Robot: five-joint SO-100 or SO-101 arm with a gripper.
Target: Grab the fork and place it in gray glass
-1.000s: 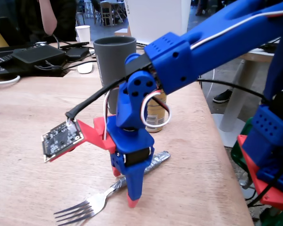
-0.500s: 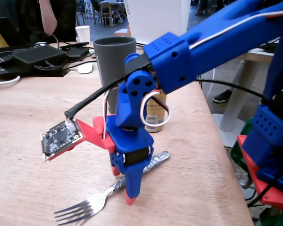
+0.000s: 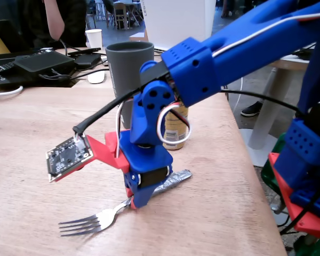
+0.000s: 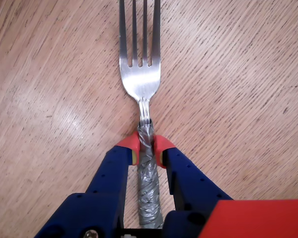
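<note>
Nearest in the wrist view, the blue gripper (image 4: pixel 146 148) rises from the bottom edge, its red-tipped fingers (image 4: pixel 128 144) clenched on the fork (image 4: pixel 140 79) at the top of its foil-wrapped handle. The tines point toward the top of the frame, and the fork lies flat on the wooden table (image 4: pixel 49 99), whose pale grain runs diagonally and carries a soft glare at the left.

In the fixed view the fork (image 3: pixel 98 217) sits at lower centre, tines toward the lower left, its foil handle emerging to the right of the gripper (image 3: pixel 134 201), which stands nearly upright over it. A small circuit board (image 3: pixel 68 156) juts left of the wrist on a red bracket. The table (image 3: pixel 37 122) fills most of the frame, light wood with its edge falling away at the right.

Behind the arm, at centre, stands a gold drink can (image 3: pixel 176 128), partly hidden by the wrist and a loop of white wire. Just left of it and farther back is the gray glass (image 3: pixel 125 69), upright, its rim open.

Farther still, at upper left, lie dark electronics and cables (image 3: pixel 37 64), a white mouse-like object (image 3: pixel 96 77), and a white paper cup (image 3: pixel 94 38). A person's bare arm (image 3: pixel 54 18) shows at the top left; chairs and tables blur in the background.
</note>
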